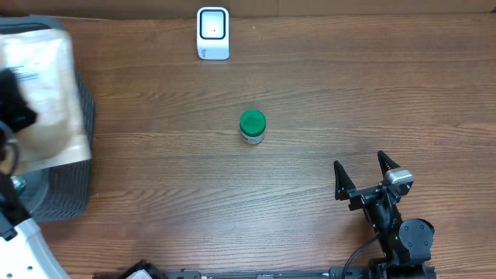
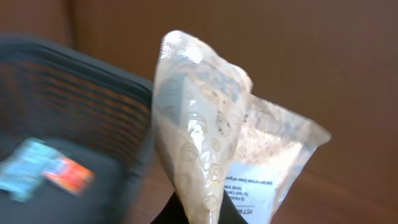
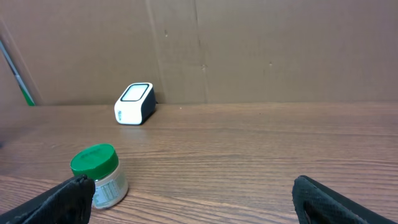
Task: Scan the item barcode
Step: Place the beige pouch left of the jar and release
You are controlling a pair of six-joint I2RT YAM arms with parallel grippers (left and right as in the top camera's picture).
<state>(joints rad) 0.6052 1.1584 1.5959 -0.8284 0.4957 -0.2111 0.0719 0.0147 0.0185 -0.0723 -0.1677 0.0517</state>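
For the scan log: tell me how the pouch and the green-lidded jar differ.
The pouch is flat, crinkled and pale; the jar is small, round, green-lidded. The pouch is held in the shut left gripper above the basket; the jar stands upright on the table. Both carry printed labels.

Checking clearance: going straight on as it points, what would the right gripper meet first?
Likely nothing nearby: the open right gripper aims past the green-lidded jar and scanner, both left, toward the cardboard wall.
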